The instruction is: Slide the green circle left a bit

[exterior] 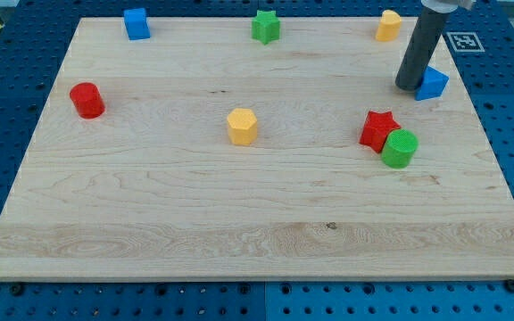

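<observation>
Resting beside the blue block [433, 83], our tip [410, 86], a bare rod holding nothing, stands beyond the green circle [399, 148].

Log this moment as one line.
tip: touching blue block, beyond green circle | green circle: touching red star | push: not started

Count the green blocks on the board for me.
2. The green circle sits at the view's right, touching the red star. The green star is at the top centre. None seem hidden.
</observation>
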